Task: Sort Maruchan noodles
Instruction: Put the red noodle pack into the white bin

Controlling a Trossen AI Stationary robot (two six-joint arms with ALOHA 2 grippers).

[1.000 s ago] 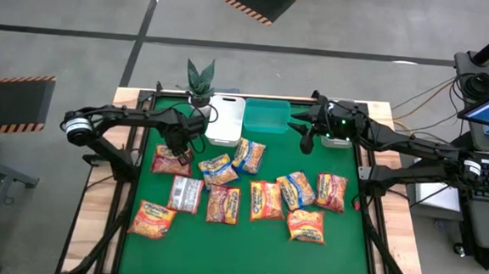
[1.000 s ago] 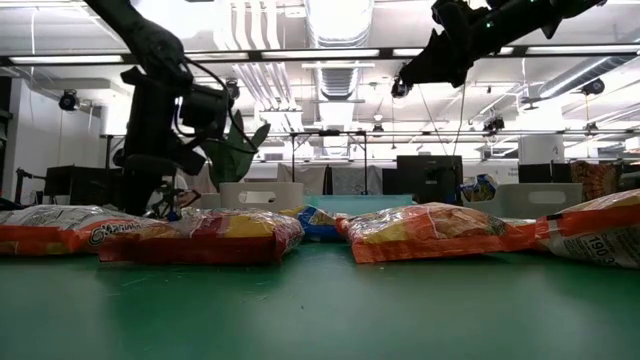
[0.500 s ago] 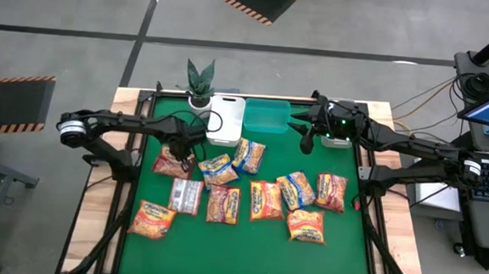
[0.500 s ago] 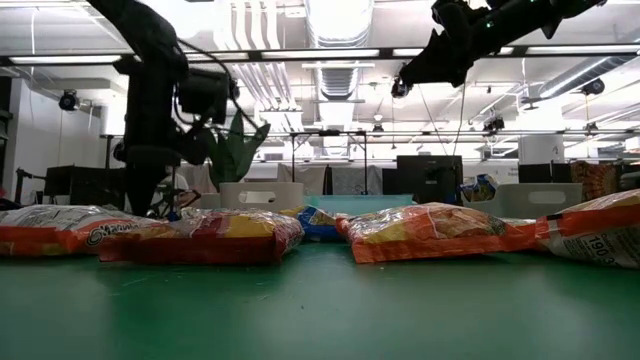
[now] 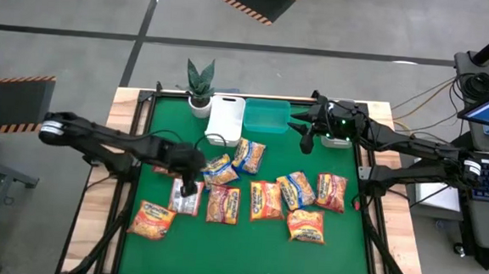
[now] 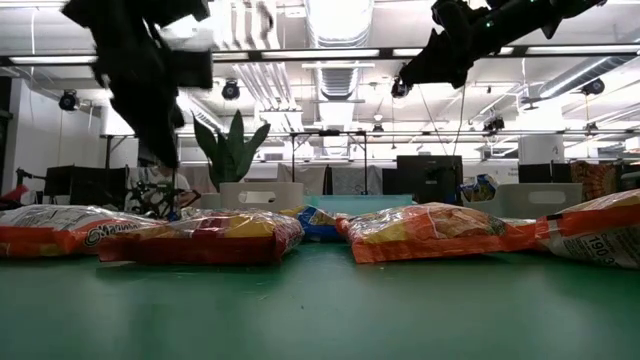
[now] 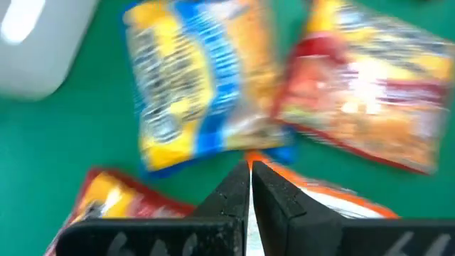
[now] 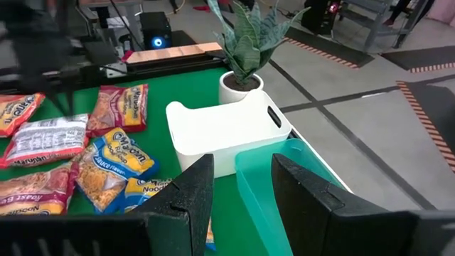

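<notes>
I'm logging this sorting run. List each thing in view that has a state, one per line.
Left claw: shut, empty, above the noodle packets.
Right claw: open, empty, raised by the bins.
White bin: upright, no packet visible inside.
Teal bin: upright, no packet visible inside.
Noodle packets: flat on the green mat, unsorted.
Potted plant: upright.

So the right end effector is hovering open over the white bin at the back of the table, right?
Not quite. The right end effector is open, but it hovers by the teal bin, not over the white bin. The high view shows this.
</notes>
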